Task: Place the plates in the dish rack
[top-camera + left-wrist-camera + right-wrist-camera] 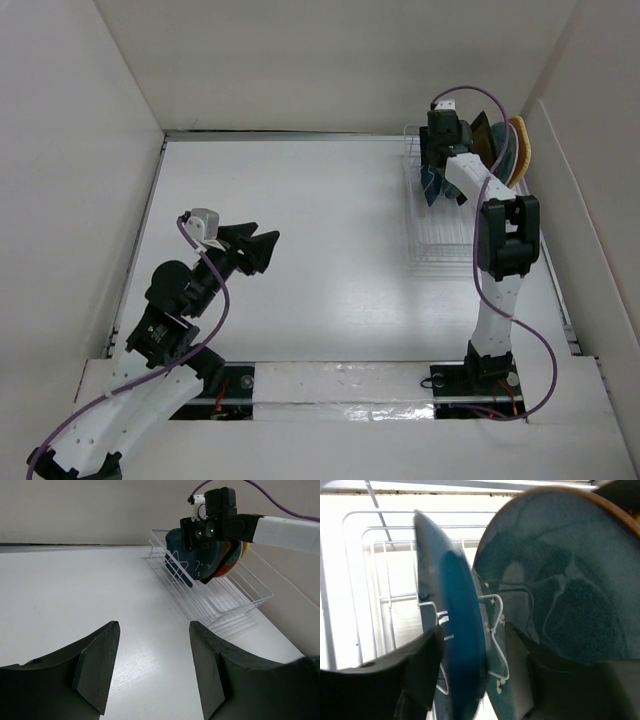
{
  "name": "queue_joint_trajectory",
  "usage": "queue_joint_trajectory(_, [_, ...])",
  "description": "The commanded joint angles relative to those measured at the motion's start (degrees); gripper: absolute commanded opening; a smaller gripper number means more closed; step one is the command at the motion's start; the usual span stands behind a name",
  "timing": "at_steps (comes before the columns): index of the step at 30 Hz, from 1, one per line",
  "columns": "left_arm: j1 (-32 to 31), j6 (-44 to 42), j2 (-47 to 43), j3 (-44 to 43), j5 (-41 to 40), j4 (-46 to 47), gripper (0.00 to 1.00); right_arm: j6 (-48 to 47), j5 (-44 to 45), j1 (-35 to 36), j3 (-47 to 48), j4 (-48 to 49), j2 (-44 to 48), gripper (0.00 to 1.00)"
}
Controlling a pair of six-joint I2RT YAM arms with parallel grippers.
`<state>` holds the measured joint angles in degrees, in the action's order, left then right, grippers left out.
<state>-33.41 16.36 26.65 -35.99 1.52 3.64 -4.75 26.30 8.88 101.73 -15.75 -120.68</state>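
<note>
The white wire dish rack [440, 240] stands at the far right and also shows in the left wrist view [235, 600]. Several plates stand upright at its far end, among them the orange-yellow one [519, 150] and the grey-teal speckled one [570, 580]. The dark blue leaf-shaped plate [430, 185] leans in a slot to the left of them. My right gripper [471, 627] reaches down over it, jaws spread wide, and the blue plate [460, 630] stands edge-on between them. My left gripper [262, 245] is open and empty over the table at the left, also in its wrist view [154, 625].
White walls close in the table on the left, back and right. The rack's near half [445, 255] holds no plates. The right arm [500, 260] stretches over the rack's right side.
</note>
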Motion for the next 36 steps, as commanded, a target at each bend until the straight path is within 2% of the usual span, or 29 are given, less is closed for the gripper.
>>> queue_joint_trajectory(1, [-0.34, -0.54, 0.77, -0.66, 1.11, 2.86, 0.54, 3.69, -2.04, -0.27, -1.09, 3.88, 5.70, 0.68])
queue_joint_trajectory(3, [-0.34, -0.63, 0.77, -0.84, 1.12, 2.95, 0.54, 4.49, -3.18, -0.27, -1.97, 3.97, 7.73, 0.77])
queue_joint_trajectory(4, [-0.34, -0.71, 0.77, -0.75, 0.94, 2.95, 0.55, 6.67, -3.54, -0.27, -1.98, 3.71, 9.83, 0.85])
queue_joint_trajectory(5, [-0.34, -0.80, 1.12, -0.75, 0.77, 2.87, 0.55, 7.38, -3.63, 0.25, -2.06, 3.36, 10.90, 0.86])
queue_joint_trajectory(6, [-0.34, -0.80, 1.12, -0.75, 1.11, 2.86, 0.55, 8.26, -3.63, 0.26, -2.24, 2.57, 12.04, 0.99])
queue_joint_trajectory(12, [-0.34, -2.03, 1.82, -1.10, -0.11, 2.60, 0.55, 12.13, -7.92, 4.90, -10.66, 5.97, 26.79, 1.00])
queue_joint_trajectory(14, [-0.34, -2.21, 2.17, -1.10, 0.50, 2.69, 0.55, 13.89, -10.91, 6.58, -18.36, 9.49, 32.06, 1.00])
queue_joint_trajectory(15, [-0.34, -2.38, 2.26, -1.10, 0.76, 2.86, 0.55, 14.59, -14.14, 7.54, -21.54, 14.38, 37.83, 1.00])
queue_joint_trajectory(17, [-0.34, -2.82, 2.52, -0.93, 1.20, 3.57, 0.55, 16.35, -18.55, 10.27, -28.22, 20.73, 43.49, 1.00])
queue_joint_trajectory(18, [-0.34, -2.91, 2.61, -0.75, 1.12, 3.83, 0.55, 17.57, -23.36, 11.23, -34.87, 26.59, 48.21, 1.00])
queue_joint_trajectory(20, [-0.34, -3.18, 3.22, -0.40, 1.03, 4.01, 0.56, 20.21, -29.70, 14.13, -40.71, 32.16, 51.59, 1.00])
queue_joint_trajectory(22, [-0.34, -3.53, 3.67, -0.40, 0.86, 4.18, 0.56, 21.54, -37.09, 16.59, -46.96, 37.44, 54.05, 1.00])
queue_joint_trajectory(25, [-0.34, -3.97, 4.20, 0.13, -0.37, 4.62, 0.56, 20.14, -43.08, 21.95, -51.01, 38.42, 54.59, 1.00])
queue_joint_trajectory(27, [-0.34, -4.41, 4.81, 0.39, -0.99, 4.62, 0.56, 18.82, -43.88, 25.55, -53.29, 39.91, 54.24, 1.00])
queue_joint_trajectory(30, [-0.34, -5.28, 5.51, 0.83, -0.99, 5.15, 0.56, 18.03, -40.21, 28.98, -56.46, 40.71, 53.01, 1.00])
queue_joint_trajectory(36, [-0.34, -6.16, 8.14, 1.89, -3.19, 6.29, 0.53, 19.78, -38.17, 29.52, -61.91, 46.85, 51.87, 1.00])
